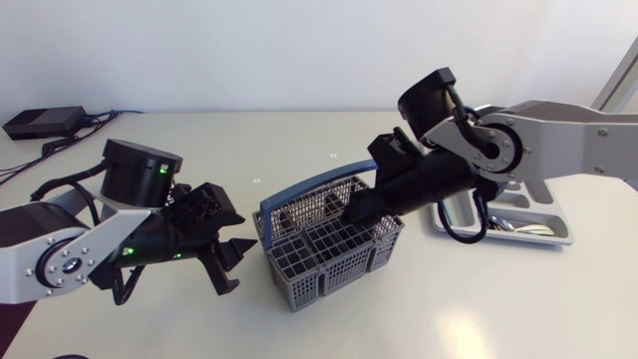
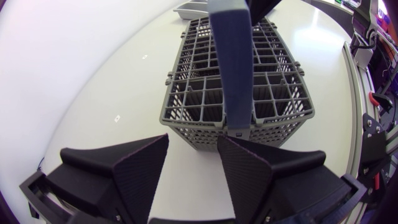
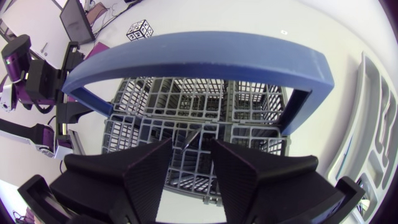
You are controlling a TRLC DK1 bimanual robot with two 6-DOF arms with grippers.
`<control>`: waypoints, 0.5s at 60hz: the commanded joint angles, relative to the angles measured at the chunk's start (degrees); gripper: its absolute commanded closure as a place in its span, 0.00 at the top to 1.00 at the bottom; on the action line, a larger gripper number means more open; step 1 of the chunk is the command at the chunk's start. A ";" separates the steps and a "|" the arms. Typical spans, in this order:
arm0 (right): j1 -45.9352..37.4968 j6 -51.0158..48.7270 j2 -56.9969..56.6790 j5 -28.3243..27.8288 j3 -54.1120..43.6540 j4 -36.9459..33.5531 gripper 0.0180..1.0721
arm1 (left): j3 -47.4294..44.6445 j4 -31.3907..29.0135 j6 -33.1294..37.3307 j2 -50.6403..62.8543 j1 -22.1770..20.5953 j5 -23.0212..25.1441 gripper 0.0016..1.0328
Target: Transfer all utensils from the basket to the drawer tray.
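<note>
Has the right gripper [image 3: 190,146] over the basket [image 1: 299,284] at mid-frame in the head view, with fingers parted by a narrow gap and clamped on nothing clear; cannot say whether the thin sliver between them is a utensil. Hangs the left gripper [image 2: 193,146] wide open and empty just short of the basket, lower left of centre. Shows utensils [image 1: 513,227] already in the drawer tray [image 1: 563,237] at right. Looks nearly done, judging by mostly bare compartments.
</note>
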 commanded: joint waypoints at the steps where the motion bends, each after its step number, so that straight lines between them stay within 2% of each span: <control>1: 0.23 1.70 1.65 0.39 1.49 0.19 0.32 | -1.45 -0.88 -0.49 -1.14 -0.14 0.12 0.55; 12: -0.03 1.78 2.26 0.56 1.22 1.51 0.10 | -1.53 -1.50 -0.40 -2.02 -0.14 0.12 0.55; 21: -0.12 1.78 2.35 0.56 1.22 1.86 0.05 | -1.71 -1.50 -0.40 -2.02 -0.31 0.12 0.55; 30: -0.74 1.61 0.77 0.30 0.96 1.86 0.05 | -1.88 -1.59 -0.40 -2.02 -0.40 0.12 0.55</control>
